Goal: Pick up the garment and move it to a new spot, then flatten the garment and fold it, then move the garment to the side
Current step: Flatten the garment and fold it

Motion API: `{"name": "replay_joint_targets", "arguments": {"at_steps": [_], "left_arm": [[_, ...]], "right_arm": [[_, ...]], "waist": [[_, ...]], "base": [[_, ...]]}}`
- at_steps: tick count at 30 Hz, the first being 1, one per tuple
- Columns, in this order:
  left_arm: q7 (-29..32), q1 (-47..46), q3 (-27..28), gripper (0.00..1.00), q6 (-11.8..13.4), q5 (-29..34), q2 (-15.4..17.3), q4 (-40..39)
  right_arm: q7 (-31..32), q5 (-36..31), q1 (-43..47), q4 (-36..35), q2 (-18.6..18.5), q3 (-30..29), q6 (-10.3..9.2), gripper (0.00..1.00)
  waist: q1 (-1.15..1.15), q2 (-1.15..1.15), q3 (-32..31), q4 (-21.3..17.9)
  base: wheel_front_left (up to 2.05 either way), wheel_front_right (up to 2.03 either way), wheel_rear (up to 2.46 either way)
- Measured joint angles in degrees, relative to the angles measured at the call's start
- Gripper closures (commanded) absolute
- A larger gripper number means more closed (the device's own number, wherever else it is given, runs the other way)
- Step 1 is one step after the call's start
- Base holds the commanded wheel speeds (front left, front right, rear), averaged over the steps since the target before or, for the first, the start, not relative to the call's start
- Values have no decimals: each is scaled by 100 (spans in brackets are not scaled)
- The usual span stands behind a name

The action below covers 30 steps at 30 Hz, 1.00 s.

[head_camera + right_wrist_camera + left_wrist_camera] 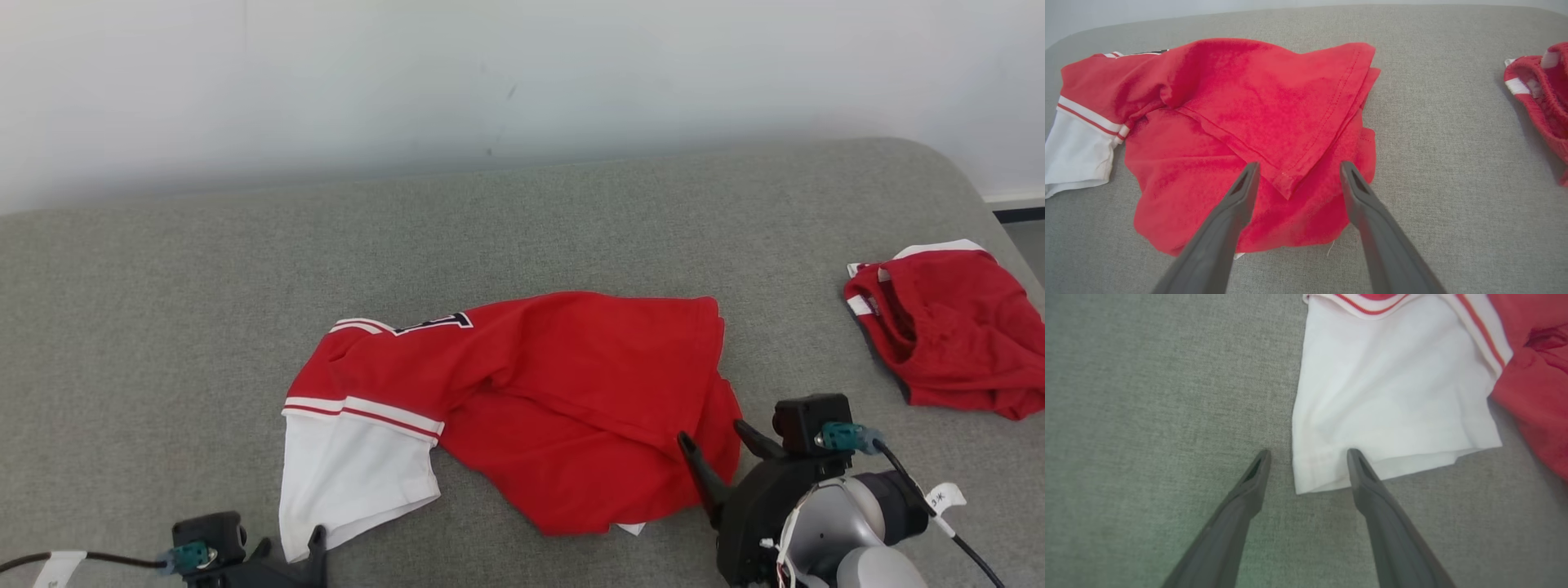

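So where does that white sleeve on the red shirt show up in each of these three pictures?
Head view: white sleeve at lower left, the left end of the red shirt.
Left wrist view: sleeve large, from upper middle towards the right.
Right wrist view: sleeve small, at the left edge.
Shared landmark: the striped band of red and white where sleeve meets red cloth.

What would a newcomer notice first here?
A rumpled red jersey with a white sleeve lies centred on the grey cushion. A second red garment sits bunched at the right edge. The left gripper stands open at the sleeve's corner, the right gripper open over the red hem.
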Motion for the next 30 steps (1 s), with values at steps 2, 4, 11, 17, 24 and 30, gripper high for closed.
{"name": "replay_joint_targets", "arguments": {"at_steps": [2, 4, 11, 17, 24, 30], "left_arm": [[2, -74, -25, 100, -1, 25, 14, 23], [2, -88, -51, 100, -1, 33, 13, 43], [-2, -110, -123, 100, -2, 36, -24, 46], [-3, -111, -154, 100, 0, 33, -46, 34], [-55, -127, -189, 100, 7, 33, -67, 20], [-102, -163, -200, 100, 5, 19, -76, 43]], "right_arm": [[100, -31, -80, 46, 0, -16, 0, 0], [202, -38, -124, 104, 0, -27, 0, 0], [597, -216, -317, 312, -2, -90, 0, 0], [746, -238, -406, 436, 0, -4, 0, 0], [770, -118, -448, 602, 0, 108, 0, 9], [695, -26, -536, 669, 0, 135, 0, 50]], "waist": [[0, 0, 23, 6], [0, 0, 45, 16], [0, 0, 87, 78], [0, 0, 112, 133], [0, 0, 155, 196], [0, 0, 184, 223]], "base": [[0, 0, 0], [0, 0, 0], [0, 0, 0], [0, 0, 0], [0, 0, 0], [0, 0, 0]]}}
